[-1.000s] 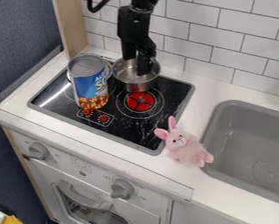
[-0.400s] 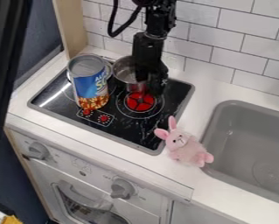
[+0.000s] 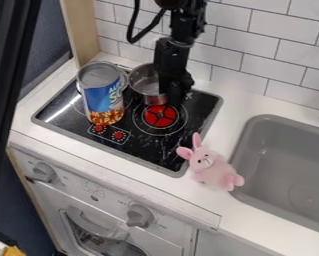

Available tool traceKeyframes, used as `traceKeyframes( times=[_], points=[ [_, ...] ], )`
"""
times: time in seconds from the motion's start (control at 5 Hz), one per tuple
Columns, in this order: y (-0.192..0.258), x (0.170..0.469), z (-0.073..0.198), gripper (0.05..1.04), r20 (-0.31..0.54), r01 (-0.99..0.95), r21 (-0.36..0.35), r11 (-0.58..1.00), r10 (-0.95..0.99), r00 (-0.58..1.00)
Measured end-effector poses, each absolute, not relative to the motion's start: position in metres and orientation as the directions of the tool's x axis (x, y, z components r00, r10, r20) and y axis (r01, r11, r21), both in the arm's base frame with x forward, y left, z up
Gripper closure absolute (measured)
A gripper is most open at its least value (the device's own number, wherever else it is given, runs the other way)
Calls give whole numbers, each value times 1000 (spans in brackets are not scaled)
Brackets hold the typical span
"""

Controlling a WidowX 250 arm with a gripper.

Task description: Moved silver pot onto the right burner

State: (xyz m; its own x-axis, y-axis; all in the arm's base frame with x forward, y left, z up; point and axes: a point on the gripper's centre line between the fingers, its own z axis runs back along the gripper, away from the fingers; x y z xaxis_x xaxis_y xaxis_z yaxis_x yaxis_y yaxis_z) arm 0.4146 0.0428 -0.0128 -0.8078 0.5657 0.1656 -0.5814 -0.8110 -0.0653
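My gripper (image 3: 174, 95) hangs low over the back of the stove, at the right side of the silver pot (image 3: 145, 81), and covers part of the pot's right rim and wall. Whether it touches the pot I cannot tell. The pot stands upright behind the red right burner (image 3: 160, 116), near the stove's back edge, its base just reaching the burner's rear ring.
A large soup can (image 3: 103, 95) stands left of the pot, close beside it. A pink plush bunny (image 3: 212, 165) lies on the counter by the stove's front right corner. The grey sink (image 3: 282, 165) is at the right, with the tiled wall behind.
The gripper has moved from over the pot to its right side and lower. The pot stays nearly where it was. A dark shape has come in at the left edge.
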Motion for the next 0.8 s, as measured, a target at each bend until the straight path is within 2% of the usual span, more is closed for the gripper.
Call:
traceKeyframes(
  times=[0.2, 0.4, 0.8],
  points=[
    [40, 411, -17, 924, 164, -598, -50, -800, 584, -795],
    [41, 412, -18, 997, 155, -593, -46, -804, 581, -799],
    [44, 409, -13, 998, 148, -593, -52, -803, 581, -800]
  ],
)
